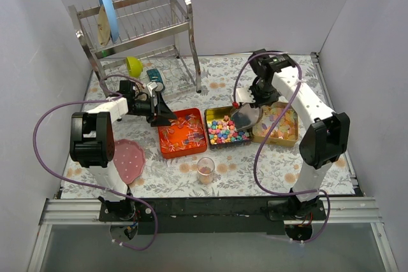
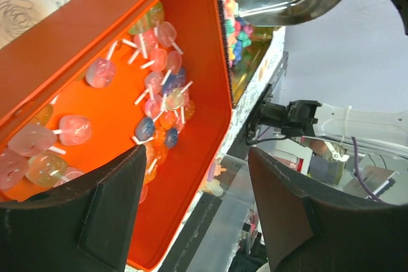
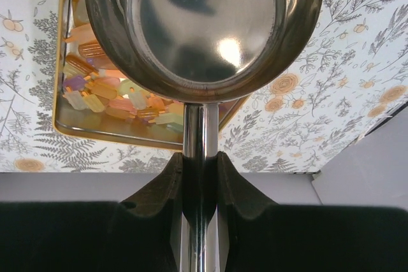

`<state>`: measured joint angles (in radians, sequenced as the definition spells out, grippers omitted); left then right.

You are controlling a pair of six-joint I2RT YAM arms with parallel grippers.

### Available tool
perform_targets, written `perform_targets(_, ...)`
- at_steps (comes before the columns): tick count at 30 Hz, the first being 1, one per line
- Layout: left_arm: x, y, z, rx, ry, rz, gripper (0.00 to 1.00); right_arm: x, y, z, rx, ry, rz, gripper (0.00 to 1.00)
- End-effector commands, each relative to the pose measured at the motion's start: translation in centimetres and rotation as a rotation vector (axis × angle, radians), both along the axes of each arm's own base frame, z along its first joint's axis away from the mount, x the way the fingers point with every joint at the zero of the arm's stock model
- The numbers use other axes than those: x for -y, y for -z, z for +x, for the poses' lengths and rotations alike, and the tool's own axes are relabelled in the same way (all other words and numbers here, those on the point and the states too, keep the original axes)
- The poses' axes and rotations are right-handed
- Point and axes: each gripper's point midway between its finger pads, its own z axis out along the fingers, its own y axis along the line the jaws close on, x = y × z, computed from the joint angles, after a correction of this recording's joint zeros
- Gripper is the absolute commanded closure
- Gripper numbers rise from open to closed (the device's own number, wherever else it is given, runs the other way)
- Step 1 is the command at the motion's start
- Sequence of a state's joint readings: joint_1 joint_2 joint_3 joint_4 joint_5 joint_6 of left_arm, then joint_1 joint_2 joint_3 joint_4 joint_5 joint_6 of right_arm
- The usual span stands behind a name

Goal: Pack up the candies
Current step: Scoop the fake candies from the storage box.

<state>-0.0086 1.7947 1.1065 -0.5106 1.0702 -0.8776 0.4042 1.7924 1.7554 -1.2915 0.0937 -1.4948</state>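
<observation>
Three trays hold the candies: an orange tray of clear-wrapped pieces, a middle tin of pastel pellets, and a gold tin of orange-yellow jellies. My right gripper is shut on the handle of a metal scoop. The scoop hangs over the border between the two tins, and its shiny bowl shows no candy. My left gripper is open at the orange tray's far left side, one finger over the tray and the other beyond its rim, with nothing held.
A small clear cup stands in front of the trays. A pink plate lies at the near left. A dish rack with a blue plate and a yellow-green cup stands at the back left.
</observation>
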Motion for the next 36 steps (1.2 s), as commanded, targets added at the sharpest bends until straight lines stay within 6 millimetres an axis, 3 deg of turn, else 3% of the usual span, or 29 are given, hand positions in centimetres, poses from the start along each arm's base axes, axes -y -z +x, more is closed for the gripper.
perform_targets(1,0.1,0.9,-0.2,0.041,0.000,0.077,0.38,0.6,-2.1,1.6,0.093,-0.016,-0.140,0.99)
perform_targets(4,1.1,1.9,-0.4,0.043,0.030,0.117,0.46,0.1,-2.5,1.9,0.120,-0.048,-0.197,0.99)
perform_targets(11,3.8,3.8,-0.9,0.041,0.105,0.170,0.85,0.3,-2.9,1.9,0.153,-0.093,-0.314,0.99)
perform_targets(15,5.0,5.4,-1.9,0.008,0.139,0.170,0.93,0.5,-2.1,1.4,0.135,-0.098,-0.354,0.99)
perform_targets(26,7.2,6.6,-3.5,-0.034,0.222,0.113,0.97,-0.1,3.9,-1.1,-0.036,-0.001,-0.328,0.99)
perform_targets(36,9.9,6.9,-5.5,-0.038,0.304,0.073,0.98,-2.7,5.9,-1.8,-0.088,0.080,-0.246,0.99)
